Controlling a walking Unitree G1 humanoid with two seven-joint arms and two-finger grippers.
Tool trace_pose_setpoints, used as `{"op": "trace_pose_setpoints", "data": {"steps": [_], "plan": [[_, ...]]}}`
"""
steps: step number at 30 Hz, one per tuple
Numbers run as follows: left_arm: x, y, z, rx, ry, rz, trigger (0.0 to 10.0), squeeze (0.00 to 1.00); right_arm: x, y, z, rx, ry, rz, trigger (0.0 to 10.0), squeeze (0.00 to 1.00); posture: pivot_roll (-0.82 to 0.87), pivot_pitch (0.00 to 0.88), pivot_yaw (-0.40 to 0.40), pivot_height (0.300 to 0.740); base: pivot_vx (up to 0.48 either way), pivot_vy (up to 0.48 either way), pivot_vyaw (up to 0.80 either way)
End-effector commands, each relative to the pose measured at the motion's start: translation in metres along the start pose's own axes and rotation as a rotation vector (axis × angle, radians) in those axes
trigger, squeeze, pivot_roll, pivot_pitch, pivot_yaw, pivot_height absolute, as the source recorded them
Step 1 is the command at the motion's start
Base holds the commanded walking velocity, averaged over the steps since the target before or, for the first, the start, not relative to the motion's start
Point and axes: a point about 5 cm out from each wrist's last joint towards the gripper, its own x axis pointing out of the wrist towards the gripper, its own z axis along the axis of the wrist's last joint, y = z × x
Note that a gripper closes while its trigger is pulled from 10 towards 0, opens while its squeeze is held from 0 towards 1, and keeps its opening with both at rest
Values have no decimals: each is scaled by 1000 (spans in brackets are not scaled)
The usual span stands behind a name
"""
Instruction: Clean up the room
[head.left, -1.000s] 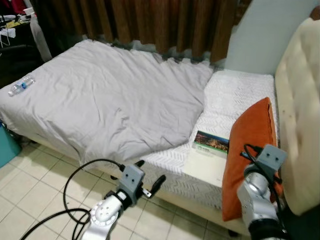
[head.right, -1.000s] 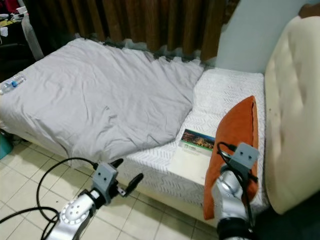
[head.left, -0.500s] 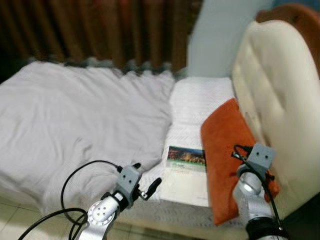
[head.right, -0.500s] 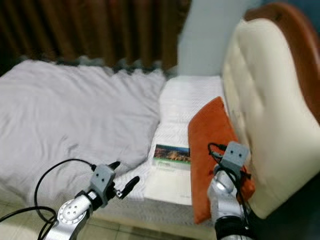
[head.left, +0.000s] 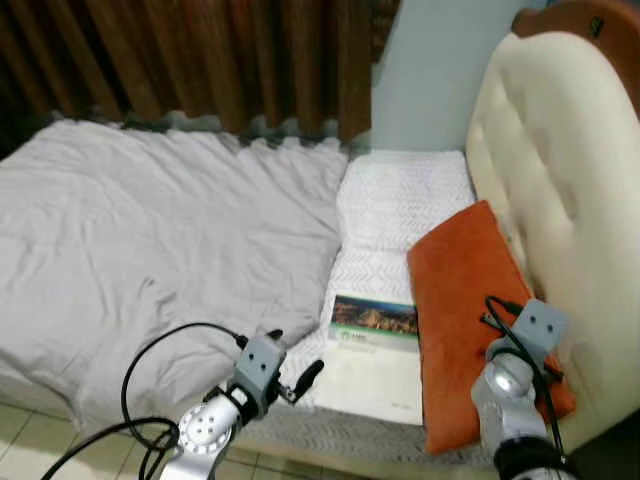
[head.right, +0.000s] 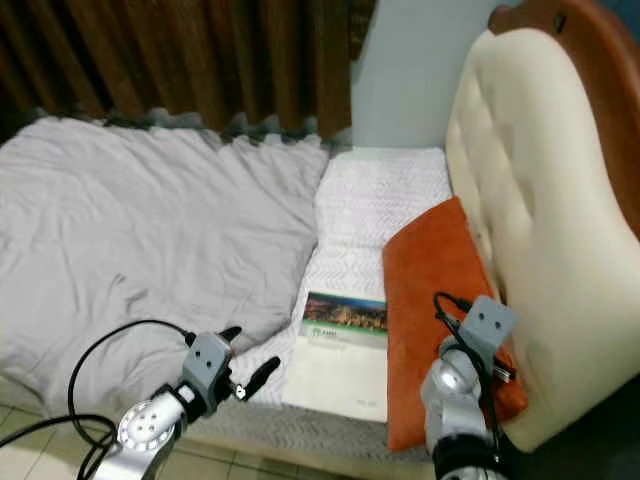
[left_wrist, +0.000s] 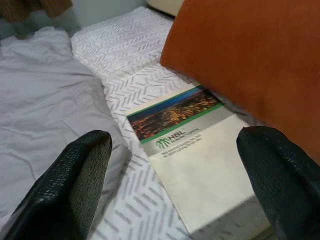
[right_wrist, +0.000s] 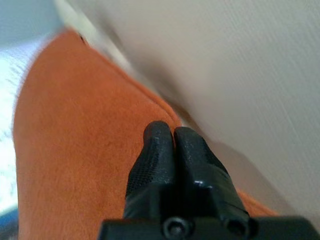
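A white booklet (head.left: 372, 352) with a green-edged city photo lies on the patterned white sheet (head.left: 400, 205), close to the bed's near edge. Beside it an orange pillow (head.left: 467, 300) rests against the cream headboard (head.left: 560, 190). A grey duvet (head.left: 150, 240) covers the rest of the bed. My left gripper (head.left: 295, 372) hovers open just before the booklet (left_wrist: 187, 145), its fingers (left_wrist: 75, 180) spread wide in the left wrist view. My right gripper (right_wrist: 172, 145) is shut on the edge of the orange pillow (right_wrist: 75, 135) next to the headboard (right_wrist: 225, 75).
Brown curtains (head.left: 200, 60) hang behind the bed, with a pale wall (head.left: 425, 70) beside them. Tiled floor (head.left: 40, 440) shows at the near left. A black cable (head.left: 150, 370) loops from my left arm. The headboard has a wooden frame (head.left: 580, 15).
The camera view has shifted and steadied, so the pillow and booklet sit a little lower in the picture. Both arms hold much the same pose.
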Motion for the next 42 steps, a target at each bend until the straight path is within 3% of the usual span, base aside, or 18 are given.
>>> {"op": "trace_pose_setpoints", "data": {"steps": [1, 4, 11, 22, 32, 36, 37, 42], "plan": [[-1, -2, -1, -5, -4, -11, 10000, 0, 2, 0, 2, 102, 26, -58, 10000, 0, -49, 142, 11, 740, 0, 0, 0], [-3, 0, 0, 0, -9, -10, 10000, 0, 1, 5, -5, 204, 110, -85, 10000, 0, -43, 145, 13, 740, 0, 0, 0], [-4, 2, 0, 8, -10, -10, 10000, 0, -2, 13, -13, 237, 174, -56, 10000, 0, -33, 151, 16, 740, 0, 0, 0], [-8, 1, -1, 7, -16, 3, 10000, 0, 5, 37, 14, 149, 50, 86, 10000, 0, -17, 160, 10, 740, 0, 0, 0], [-13, 1, -1, 7, -19, 12, 10000, 0, 11, 44, 31, 61, -38, 138, 10000, 0, 9, 172, 4, 740, 0, 0, 0], [-21, 2, -2, 19, -12, 26, 10000, 0, 18, 41, 40, 32, -57, 120, 10000, 0, 36, 189, 4, 740, 0, 0, 0], [-23, 3, -2, 23, -11, 30, 10000, 0, 19, 41, 42, 31, -56, 117, 10000, 1000, 41, 190, 5, 740, 0, 0, 0], [-26, 2, -2, 32, -12, 34, 10000, 0, 22, 40, 47, 7, -73, 118, 10000, 1000, 53, 193, 7, 740, 0, 0, 0]]}}
